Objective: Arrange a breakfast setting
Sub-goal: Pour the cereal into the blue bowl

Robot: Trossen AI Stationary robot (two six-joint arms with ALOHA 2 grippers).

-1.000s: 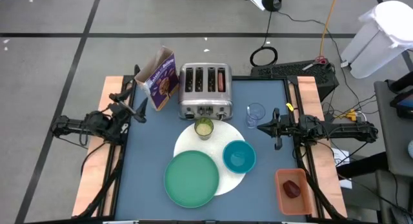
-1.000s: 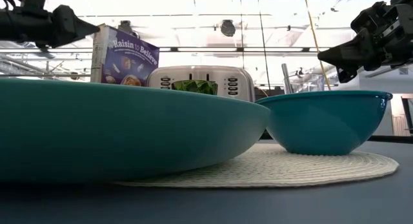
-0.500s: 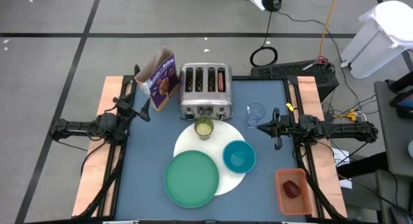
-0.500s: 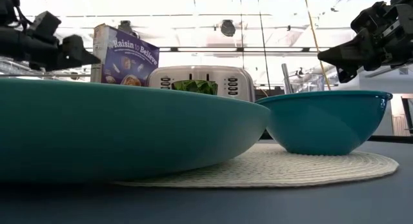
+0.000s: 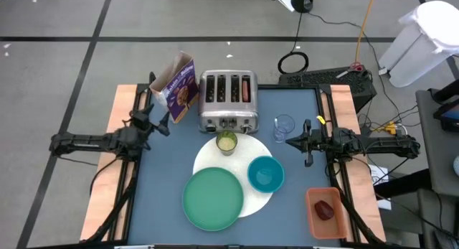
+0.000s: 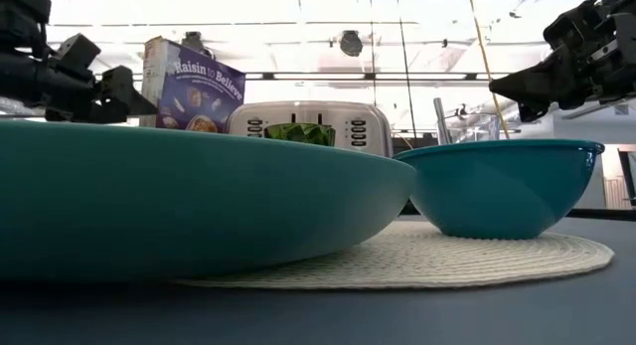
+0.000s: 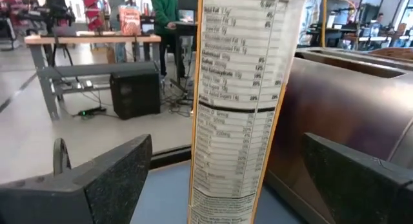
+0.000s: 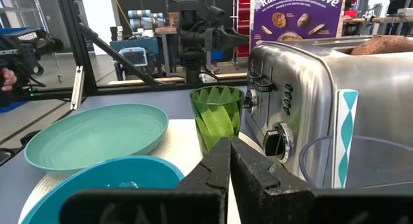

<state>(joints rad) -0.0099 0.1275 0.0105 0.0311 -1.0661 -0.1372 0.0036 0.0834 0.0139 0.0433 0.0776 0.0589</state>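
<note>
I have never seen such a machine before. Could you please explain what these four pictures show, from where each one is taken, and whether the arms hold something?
This is a robot with two dark arms at a blue table. One picture looks down from above, one looks level across the table top, and two come from cameras on the wrists. The left gripper is open, facing the narrow side of the purple cereal box. The right gripper is shut and empty, beside the clear glass. On the white mat lie a green plate, a teal bowl and a green cup, before the toaster.

Toaster (image 5: 228,102) hides most of the pastry (image 5: 247,89).
</note>
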